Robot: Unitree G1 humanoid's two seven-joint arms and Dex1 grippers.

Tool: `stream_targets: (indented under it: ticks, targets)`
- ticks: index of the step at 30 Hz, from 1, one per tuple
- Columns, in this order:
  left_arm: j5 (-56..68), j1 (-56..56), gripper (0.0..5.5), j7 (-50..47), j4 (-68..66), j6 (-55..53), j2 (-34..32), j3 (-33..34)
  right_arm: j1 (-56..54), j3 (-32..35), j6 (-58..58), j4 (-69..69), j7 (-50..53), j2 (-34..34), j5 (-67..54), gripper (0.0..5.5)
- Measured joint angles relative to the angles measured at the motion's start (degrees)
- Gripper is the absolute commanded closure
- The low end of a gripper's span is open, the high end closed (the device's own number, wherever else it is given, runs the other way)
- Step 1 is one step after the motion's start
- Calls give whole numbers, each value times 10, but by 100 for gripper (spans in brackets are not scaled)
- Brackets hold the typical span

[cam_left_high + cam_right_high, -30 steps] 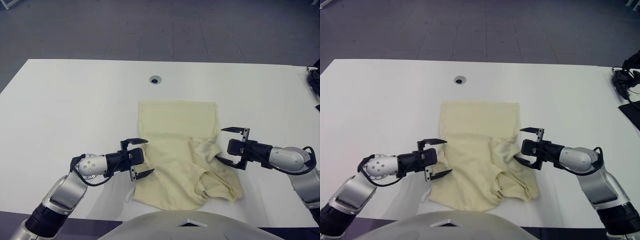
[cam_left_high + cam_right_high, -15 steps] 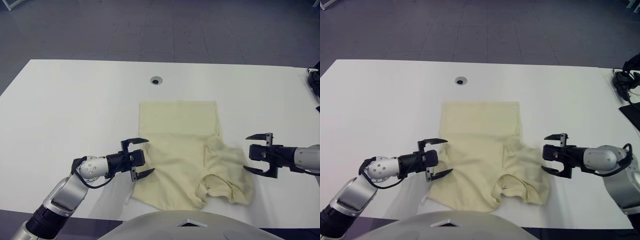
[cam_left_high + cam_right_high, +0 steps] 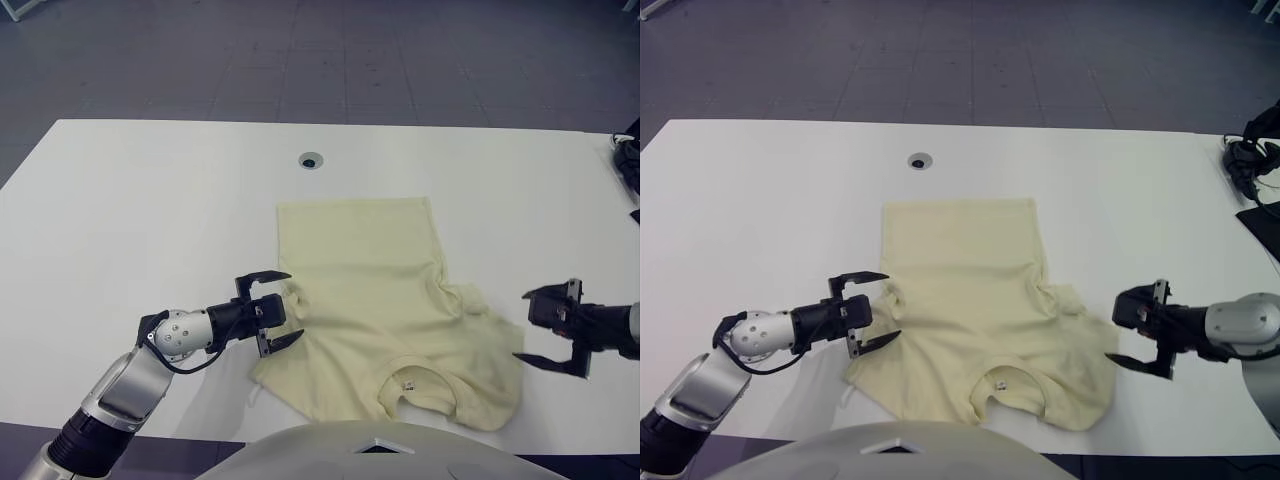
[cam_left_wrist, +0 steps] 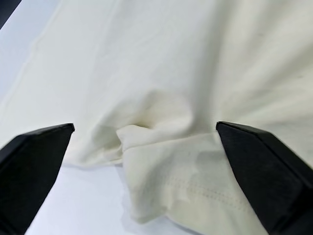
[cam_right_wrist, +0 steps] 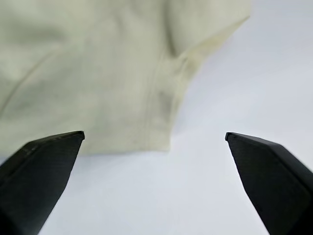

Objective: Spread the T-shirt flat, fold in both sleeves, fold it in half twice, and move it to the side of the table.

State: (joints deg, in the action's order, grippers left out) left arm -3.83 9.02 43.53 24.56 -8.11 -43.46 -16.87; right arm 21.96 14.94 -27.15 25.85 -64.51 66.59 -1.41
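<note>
On the white table (image 3: 150, 200) the pale yellow T-shirt (image 3: 370, 290) lies near the front edge, with its collar toward the robot. The left gripper (image 3: 294, 305), fingers apart, is at the bunched left sleeve. The right gripper (image 3: 519, 325), fingers also apart, is just beside the right sleeve.

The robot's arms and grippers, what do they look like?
The left arm and right arm are silver-grey metal with rounded wrist housings; a black cable loops under the left wrist. The left gripper and right gripper are black, each with two flat fingers tapering to points.
</note>
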Motion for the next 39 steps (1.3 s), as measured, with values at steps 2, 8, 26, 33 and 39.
stream_targets:
  ticks: [2,8,26,33,39]
  targets:
    - [0,0,10,1,1,5,0,0,-40,1,-15,3,4,-8,-24,12]
    - [47,15,10,43,20,33,-20,36,-207,-8,-40,-9,66,-77,-100,12]
    - [27,30,10,81,-13,73,-72,73,-445,-329,212,-398,306,-362,134,12]
    - [-8,7,10,71,-43,103,-74,65,-512,-342,303,-557,413,-400,188,12]
    - [-43,-30,10,56,-94,126,-99,80,-533,-337,339,-629,484,-418,203,12]
